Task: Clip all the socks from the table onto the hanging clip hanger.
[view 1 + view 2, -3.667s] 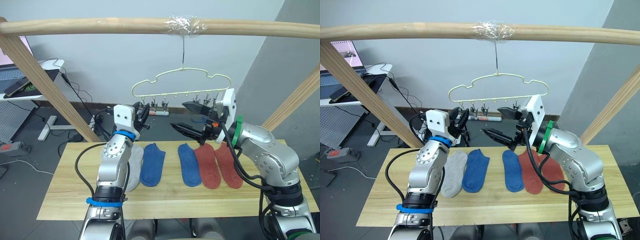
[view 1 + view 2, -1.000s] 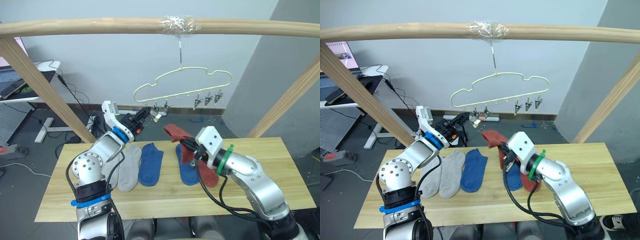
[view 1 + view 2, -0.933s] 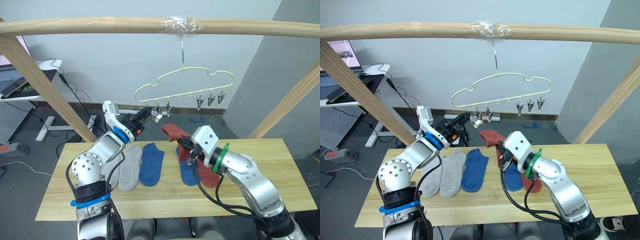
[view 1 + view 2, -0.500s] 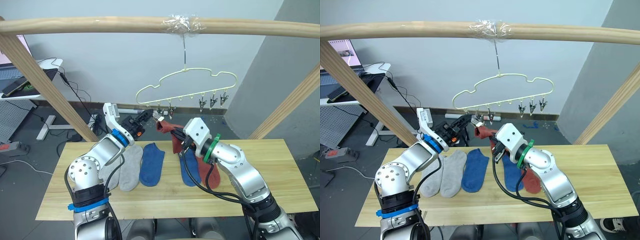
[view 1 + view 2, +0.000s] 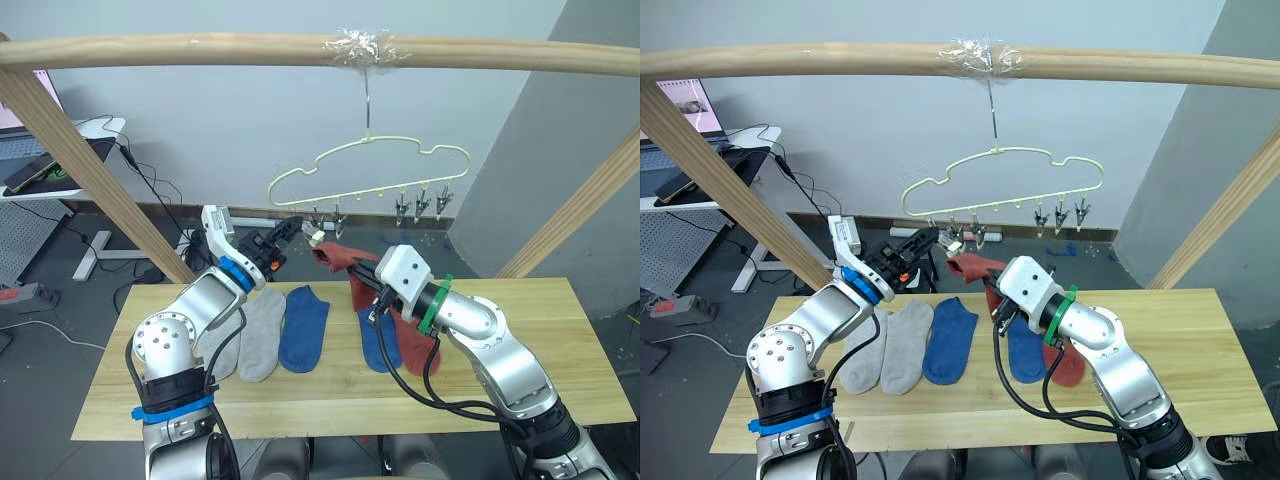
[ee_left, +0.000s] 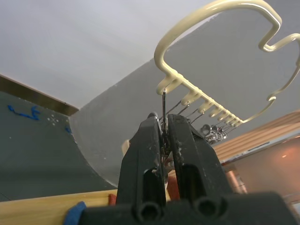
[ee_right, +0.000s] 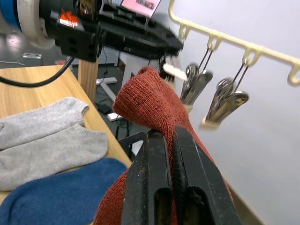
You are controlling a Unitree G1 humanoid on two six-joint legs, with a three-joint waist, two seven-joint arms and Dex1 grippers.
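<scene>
Rust-red sock (image 7: 154,105) is pinched tight in my right gripper (image 7: 161,140), lifted just below the clip hanger (image 5: 368,165). My left gripper (image 6: 163,133) is clamped on a clip (image 6: 163,123) at the row's left end. Next I judge: feed the sock's edge into that clip.

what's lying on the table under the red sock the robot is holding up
Under the raised red sock, a blue sock lies flat on the table, with the second red sock beside it. The right arm covers parts of both.
</scene>
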